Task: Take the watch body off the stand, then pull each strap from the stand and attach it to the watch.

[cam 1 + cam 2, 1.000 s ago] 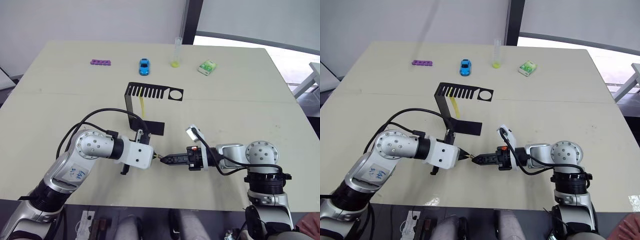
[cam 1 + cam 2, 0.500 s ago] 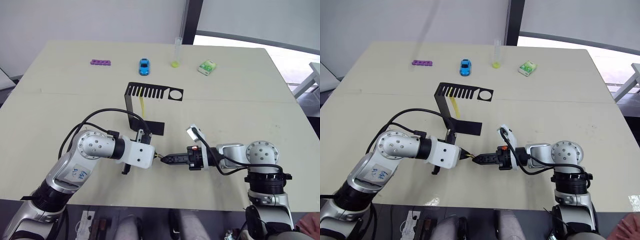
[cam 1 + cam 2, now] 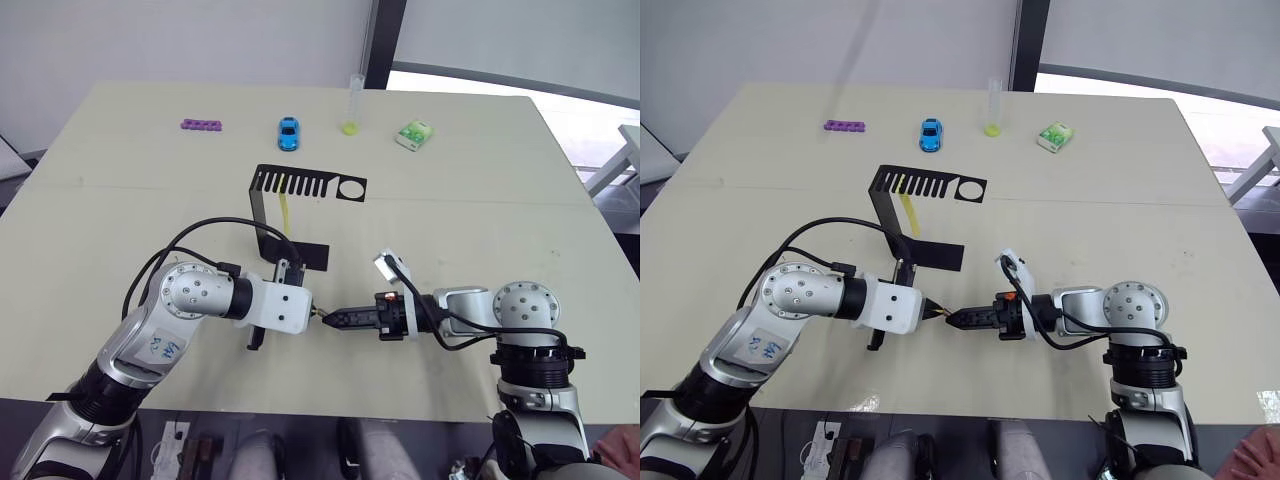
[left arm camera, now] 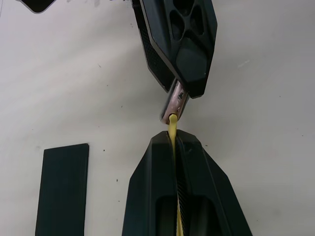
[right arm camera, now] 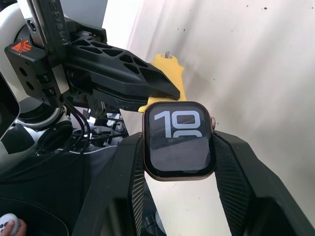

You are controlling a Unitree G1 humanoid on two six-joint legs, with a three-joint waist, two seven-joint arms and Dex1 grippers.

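Watch body point(image 5: 178, 139) off stand point(image 3: 291, 212), clamped in my right tool point(image 5: 178, 162). First strap point(image 4: 173, 129) clamped in left tool point(image 4: 175, 147), tip touching case, joining underway. Second strap point(image 3: 285, 211) still on stand.

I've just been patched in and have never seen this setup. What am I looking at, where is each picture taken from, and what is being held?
It is a two-armed robot at a table. Two pictures come from its head, looking down over both arms; the other two come from cameras on its wrists, looking along each claw.

The right claw is shut on the watch body, screen lit. The left claw is shut on a yellow strap, its end touching the watch's edge, so they are being joined.

Behind stands the black stand with the second strap hanging from it. Along the far edge lie a purple piece, a blue toy car, a clear tube and a green packet.
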